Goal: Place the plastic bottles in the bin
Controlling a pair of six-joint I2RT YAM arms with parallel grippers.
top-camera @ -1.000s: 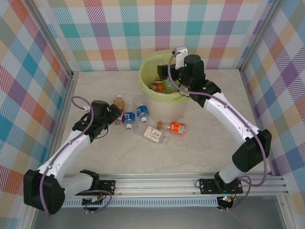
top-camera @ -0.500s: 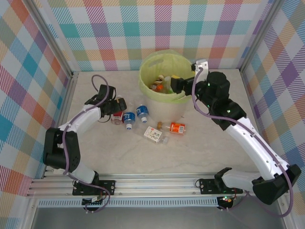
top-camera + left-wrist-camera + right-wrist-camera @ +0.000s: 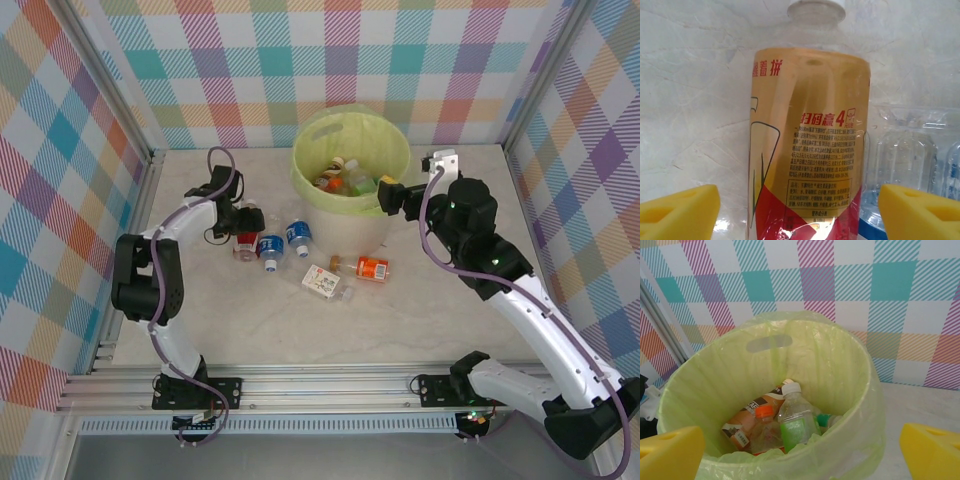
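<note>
Overhead view of a pale marbled surface (image 3: 420, 330) enclosed by pastel checked walls (image 3: 200, 70). The bin (image 3: 375, 235), a round pale bucket lined with a yellow-green bag, stood at upper centre of the frame.

The left fingers (image 3: 680, 212) were left of the bin, spread wide on either side of a tan and red labelled bottle (image 3: 805, 150) that lay on the surface. A gap showed on each side of the bottle, so they were not gripping it. In the left wrist view a clear crushed bottle (image 3: 905, 155) lay just right of it.

The right fingers (image 3: 670, 452) were also spread wide and held nothing. They were just right of the bin's rim in the overhead view, facing across its mouth.

Inside the bin, the right wrist view showed a green labelled bottle (image 3: 795, 422) with a white cap, an orange capped bottle (image 3: 762, 427) and a brown labelled bottle (image 3: 747, 422) piled at the bottom.

On the surface below the bin lay two blue labelled bottles (image 3: 270, 247) side by side, a white labelled bottle (image 3: 322, 282), and an orange labelled bottle (image 3: 370, 268) near the bin's base
</note>
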